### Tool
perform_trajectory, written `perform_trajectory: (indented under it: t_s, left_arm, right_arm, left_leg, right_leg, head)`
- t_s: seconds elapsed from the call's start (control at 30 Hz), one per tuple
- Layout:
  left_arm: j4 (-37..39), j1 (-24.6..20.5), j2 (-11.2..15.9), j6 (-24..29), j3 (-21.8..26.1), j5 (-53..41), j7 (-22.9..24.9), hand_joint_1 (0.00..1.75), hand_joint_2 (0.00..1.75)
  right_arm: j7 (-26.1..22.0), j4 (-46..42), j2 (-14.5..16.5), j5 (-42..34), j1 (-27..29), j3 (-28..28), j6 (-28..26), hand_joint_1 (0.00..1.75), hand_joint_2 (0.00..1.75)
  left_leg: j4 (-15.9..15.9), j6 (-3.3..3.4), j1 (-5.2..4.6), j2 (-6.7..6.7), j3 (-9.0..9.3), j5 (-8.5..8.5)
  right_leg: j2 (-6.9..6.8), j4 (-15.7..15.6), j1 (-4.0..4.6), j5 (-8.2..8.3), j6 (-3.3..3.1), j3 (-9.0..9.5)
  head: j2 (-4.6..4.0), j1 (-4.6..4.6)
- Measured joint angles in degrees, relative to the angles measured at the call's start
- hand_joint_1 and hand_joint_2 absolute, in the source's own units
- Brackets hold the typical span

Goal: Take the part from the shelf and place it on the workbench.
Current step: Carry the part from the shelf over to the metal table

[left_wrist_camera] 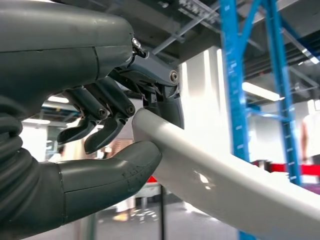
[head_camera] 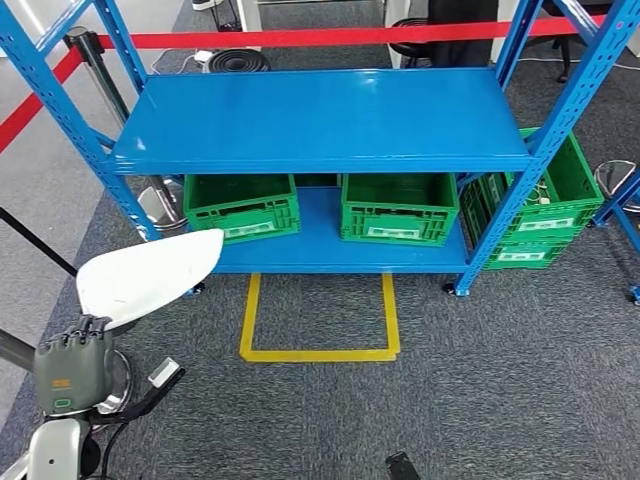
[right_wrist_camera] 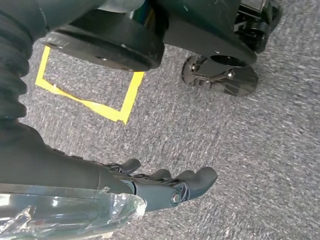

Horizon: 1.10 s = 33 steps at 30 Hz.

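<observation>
1. Grey carpet underfoot, and straight ahead stands the blue shelf [head_camera: 324,120], its top board bare, with a red barrier tape [head_camera: 317,38] stretched behind it and a yellow floor outline [head_camera: 321,352] marked just in front.
2. Down on the lower board sit two green crates [head_camera: 241,205], with a third green crate [head_camera: 555,205] off to the right outside the frame.
3. The part [head_camera: 147,275], a long white curved panel, is already off the shelf: it sits at the near left, in front of the shelf's left leg.
4. The left hand [head_camera: 72,365] has it. In the left wrist view the thumb [left_wrist_camera: 113,167] presses under the panel's near end and the dark fingers [left_wrist_camera: 166,97] clamp over the top edge, so the fingers are grasping the part.
5. The key relation: the panel's long axis runs from the hand's grip out to the right and slightly away, towards the shelf, so the free end leads and swings wide on any turn.
6. The right hand [right_wrist_camera: 170,187] hangs low over the carpet, fingers released and holding nothing.
7. No desk is in sight, so by this reading the carry to it lies ahead, and the shelf's leg looks the likeliest snag.
</observation>
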Motion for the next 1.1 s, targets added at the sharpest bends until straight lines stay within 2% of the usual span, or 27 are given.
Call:
perform_trajectory:
  t_s: [0.07,0.1,0.13,0.2,0.23,0.27,0.3,0.37,0.4,0.43,0.47,0.5,0.53,0.57,0.6,0.63,0.67,0.73,0.77,0.8,0.87,0.9,0.93,0.97,1.0,1.07,1.1]
  left_arm:
    - [-1.3,1.8,0.0,0.0,2.8,0.0,-1.5,1.75,1.75]
    - [-1.9,2.4,0.0,0.0,4.1,0.0,-2.4,1.75,1.75]
    - [-2.5,2.9,-0.1,0.0,5.4,0.0,-3.4,1.75,1.75]
    - [-3.3,4.1,-0.5,0.0,7.6,0.0,-5.7,1.75,1.75]
    - [-3.6,4.8,-0.9,0.0,8.8,0.0,-7.3,1.75,1.75]
    - [-3.9,5.5,-1.4,0.0,10.1,0.0,-9.0,1.75,1.75]
    - [-4.2,6.0,-2.0,0.0,11.4,0.0,-10.6,1.75,1.75]
    - [-4.7,6.9,-3.3,0.0,13.9,0.0,-13.4,1.75,1.75]
    - [-4.8,7.3,-3.9,0.0,14.9,0.0,-14.4,1.75,1.75]
    - [-4.9,7.6,-4.5,0.0,16.0,0.0,-15.4,1.75,1.75]
    - [-5.0,7.9,-5.1,0.0,17.0,0.0,-16.3,1.75,1.75]
    - [-5.0,8.2,-5.7,0.0,17.9,0.0,-17.1,1.75,1.75]
    - [-5.1,8.4,-6.2,0.0,18.8,0.0,-17.7,1.75,1.75]
    - [-5.2,8.6,-6.6,0.0,19.5,0.0,-18.3,1.75,1.75]
    - [-5.3,8.8,-7.0,0.0,20.2,0.0,-18.7,1.75,1.75]
    - [-5.5,8.9,-7.3,0.0,20.9,0.0,-19.1,1.75,1.75]
    - [-5.6,8.9,-7.7,0.0,21.5,0.0,-19.5,1.75,1.75]
    - [-5.7,9.2,-8.3,0.0,22.4,0.0,-20.2,1.75,1.75]
    - [-5.7,9.3,-8.5,0.0,22.8,0.0,-20.5,1.75,1.75]
    - [-5.8,9.5,-8.7,0.0,23.2,0.0,-20.9,1.75,1.75]
    - [-5.8,9.6,-9.2,0.0,23.9,0.0,-21.4,1.75,1.75]
    - [-5.8,9.7,-9.4,0.0,24.2,0.0,-21.6,1.75,1.75]
    - [-5.8,9.7,-9.6,0.0,24.5,0.0,-21.7,1.75,1.75]
    - [-5.8,9.7,-9.8,0.0,24.7,0.0,-21.8,1.75,1.75]
    - [-5.8,9.7,-9.9,0.0,24.8,0.0,-22.0,1.75,1.75]
    - [-5.9,9.7,-10.2,0.0,25.1,0.0,-22.3,1.75,1.75]
    - [-6.0,9.7,-10.3,0.0,25.3,0.0,-22.4,1.75,1.75]
  right_arm:
    - [0.3,0.0,0.5,0.3,-0.3,0.4,-0.1,0.0,1.75]
    - [0.4,0.0,0.7,0.5,-0.5,0.6,-0.1,0.0,1.75]
    - [0.5,0.0,0.9,0.6,-0.6,0.8,-0.1,0.0,1.75]
    - [0.6,0.0,1.2,0.8,-0.6,1.0,-0.2,0.0,1.75]
    - [0.7,0.0,1.2,0.9,-0.6,1.1,-0.3,0.0,1.75]
    - [0.8,0.0,1.3,0.9,-0.5,1.2,-0.3,0.0,1.75]
    - [0.9,0.0,1.3,0.9,-0.5,1.2,-0.4,0.0,1.75]
    - [1.0,0.0,1.3,0.9,-0.6,1.2,-0.5,0.0,1.75]
    - [1.0,0.0,1.3,0.9,-0.7,1.2,-0.5,0.0,1.75]
    - [1.1,0.0,1.3,0.9,-0.8,1.2,-0.6,0.0,1.75]
    - [1.2,0.0,1.3,0.9,-0.8,1.2,-0.6,0.0,1.75]
    - [1.3,0.0,1.3,0.9,-0.8,1.3,-0.6,0.0,1.75]
    - [1.3,0.0,1.3,0.9,-0.9,1.3,-0.7,0.0,1.75]
    - [1.4,0.0,1.3,0.9,-1.0,1.3,-0.8,0.0,1.75]
    - [1.5,0.0,1.4,0.9,-1.2,1.3,-0.9,0.0,1.75]
    - [1.6,0.0,1.5,0.9,-1.3,1.3,-1.0,0.0,1.75]
    - [1.7,0.0,1.5,0.9,-1.4,1.3,-1.1,0.0,1.75]
    - [1.8,0.0,1.6,0.9,-1.4,1.4,-1.2,0.0,1.75]
    - [1.8,0.0,1.7,1.0,-1.4,1.5,-1.2,0.0,1.75]
    - [1.9,0.0,1.7,1.0,-1.4,1.6,-1.3,0.0,1.75]
    - [1.9,0.0,1.7,1.1,-1.4,1.6,-1.3,0.0,1.75]
    - [1.9,0.0,1.7,1.2,-1.4,1.7,-1.3,0.0,1.75]
    - [2.0,0.0,1.7,1.2,-1.4,1.7,-1.3,0.0,1.75]
    - [2.1,0.0,1.7,1.2,-1.4,1.7,-1.3,0.0,1.75]
    - [2.1,0.0,1.7,1.2,-1.4,1.7,-1.4,0.0,1.75]
    - [2.2,0.0,1.7,1.2,-1.5,1.7,-1.4,0.0,1.75]
    - [2.2,0.0,1.7,1.2,-1.5,1.7,-1.4,0.0,1.75]
  left_leg:
    - [-8.2,0.79,-0.32,0.01,6.14,1.52]
    - [-11.9,1.07,-0.47,0.02,8.56,1.32]
    - [-14.4,1.27,-0.63,0.01,10.03,0.93]
    - [-15.6,1.57,-0.79,0.02,10.11,1.02]
    - [-15.8,1.85,-0.74,0.08,9.81,1.46]
    - [-15.9,2.22,-0.62,0.14,9.47,1.95]
    - [-16.0,2.51,-0.47,0.2,9.03,2.49]
    - [-16.0,2.85,-0.35,0.25,7.87,3.57]
    - [-16.0,2.83,-0.35,0.25,7.19,4.12]
    - [-15.9,2.8,-0.35,0.25,6.47,4.69]
    - [-15.9,2.72,-0.35,0.25,5.71,5.25]
    - [-15.8,2.59,-0.34,0.22,4.98,5.81]
    - [-15.7,2.42,-0.33,0.18,4.32,6.37]
    - [-15.6,2.17,-0.38,0.13,3.69,6.86]
    - [-15.4,1.9,-0.44,0.09,3.21,7.37]
    - [-15.3,1.63,-0.48,0.07,2.88,7.89]
    - [-15.2,1.34,-0.48,0.06,2.62,8.39]
    - [-15.0,0.69,-0.32,0.03,2.12,8.74]
    - [-14.3,0.33,-0.24,0.02,1.64,7.6]
    - [-12.6,0.01,-0.2,0.01,0.9,5.33]
    - [-5.7,-0.46,-0.16,0.02,-1.06,-0.83]
    - [-1.8,-0.59,-0.16,0.02,-1.9,-3.0]
    - [1.2,-0.64,-0.15,0.02,-2.18,-3.72]
    - [2.4,-0.62,-0.15,0.02,-1.65,-3.11]
    - [1.7,-0.53,-0.15,0.02,-0.16,-1.63]
    - [-4.6,-0.24,-0.17,0.02,5.49,0.63]
    - [-9.1,0.02,-0.21,0.0,8.88,0.44]
  right_leg:
    - [-0.05,0.1,0.26,0.83,0.19,-0.83]
    - [-0.12,0.2,0.37,1.32,0.36,-1.13]
    - [-0.21,0.2,0.42,1.82,0.6,-1.4]
    - [-0.31,0.0,0.36,2.8,1.22,-1.72]
    - [-0.27,0.2,0.29,2.52,1.58,-2.01]
    - [-0.21,1.3,0.24,1.2,1.95,-2.5]
    - [-0.15,3.5,0.19,-1.01,2.28,-3.28]
    - [-0.12,10.8,0.01,-6.64,2.83,-5.3]
    - [-0.12,14.4,-0.03,-8.34,3.01,-5.94]
    - [-0.12,16.6,-0.05,-8.77,3.12,-5.91]
    - [-0.12,16.8,-0.07,-7.98,3.17,-4.93]
    - [-0.12,14.9,-0.09,-6.41,3.16,-2.87]
    - [-0.11,11.5,-0.15,-4.96,3.14,-0.03]
    - [-0.07,7.0,-0.17,-4.44,3.09,3.34]
    - [0.05,2.9,-0.16,-4.59,2.89,6.13]
    - [0.18,0.3,-0.1,-5.08,2.67,7.69]
    - [0.32,-1.1,0.03,-5.54,2.34,8.27]
    - [0.32,-1.0,0.07,-4.95,1.33,7.12]
    - [0.25,-0.9,0.03,-4.46,0.75,6.67]
    - [0.16,-0.9,-0.05,-3.79,0.21,6.1]
    - [0.08,-0.9,-0.05,-2.35,-0.32,4.63]
    - [0.05,-0.8,-0.02,-1.62,-0.37,3.7]
    - [0.01,-0.7,0.0,-0.93,-0.35,2.73]
    - [-0.03,-0.5,0.03,-0.28,-0.3,1.76]
    - [-0.05,-0.4,0.05,0.37,-0.23,0.79]
    - [0.0,-0.1,0.13,1.59,0.06,-0.81]
    - [0.04,0.0,0.22,2.14,0.29,-1.41]
  head:
    - [0.0,0.01]
    - [0.0,0.05]
    - [0.0,0.06]
    - [0.0,0.07]
    - [0.0,0.04]
    - [0.0,0.14]
    - [0.0,0.24]
    - [0.0,0.44]
    - [0.0,0.44]
    - [0.0,0.43]
    - [0.0,0.44]
    - [0.0,0.44]
    - [0.0,0.44]
    - [0.0,0.46]
    - [0.0,0.43]
    - [-0.01,0.44]
    - [-0.01,0.44]
    - [-0.01,0.48]
    - [0.0,0.41]
    - [0.0,0.34]
    - [0.0,0.17]
    - [0.0,0.14]
    - [0.0,0.15]
    - [0.0,0.15]
    - [0.0,0.15]
    - [0.0,0.15]
    - [0.0,0.17]
